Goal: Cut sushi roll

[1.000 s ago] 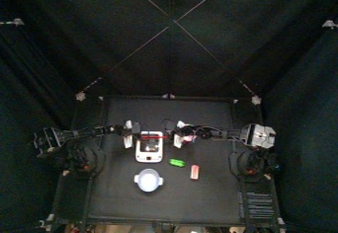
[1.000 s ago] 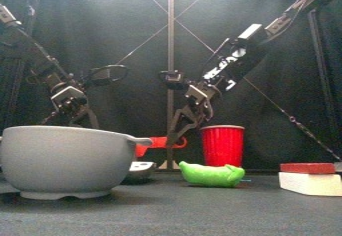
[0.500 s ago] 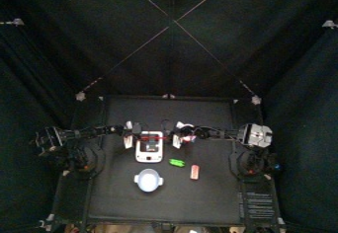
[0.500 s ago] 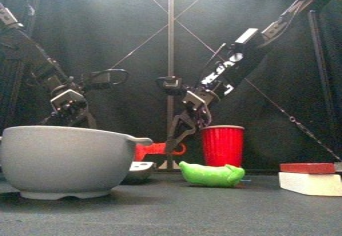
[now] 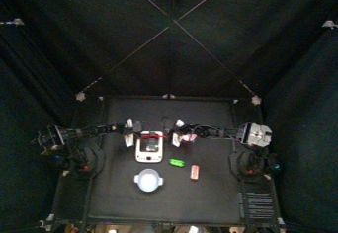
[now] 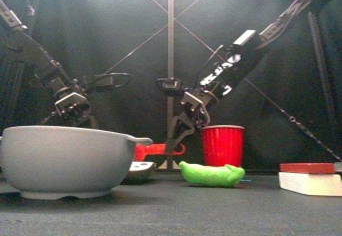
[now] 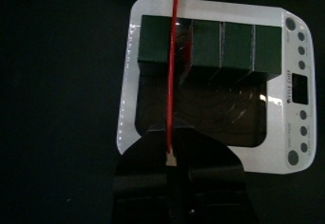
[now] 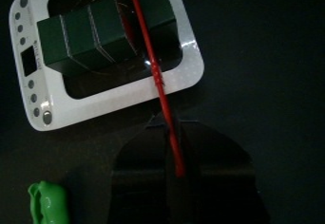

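The sushi roll (image 7: 222, 46) is dark green, marked in several segments, and lies on the white toy cooktop. It also shows in the right wrist view (image 8: 95, 28) and as a dark piece with a red spot in the top view (image 5: 150, 139). My left gripper (image 7: 173, 157) is shut on a thin red line (image 7: 174, 76) that runs across the roll. My right gripper (image 8: 172, 138) is shut on a thin red line (image 8: 150, 57) that also crosses the roll and the cooktop (image 8: 191, 66). In the top view the left gripper (image 5: 129, 130) and right gripper (image 5: 179, 131) flank the cooktop.
A grey bowl (image 6: 74, 160) stands near the front, also seen in the top view (image 5: 149, 182). A bright green piece (image 6: 211, 174), a red cup (image 6: 222, 145) and a pinkish-orange block (image 5: 195, 170) lie right of the cooktop.
My right gripper has shifted slightly left, toward the cooktop. The left gripper has hardly moved.
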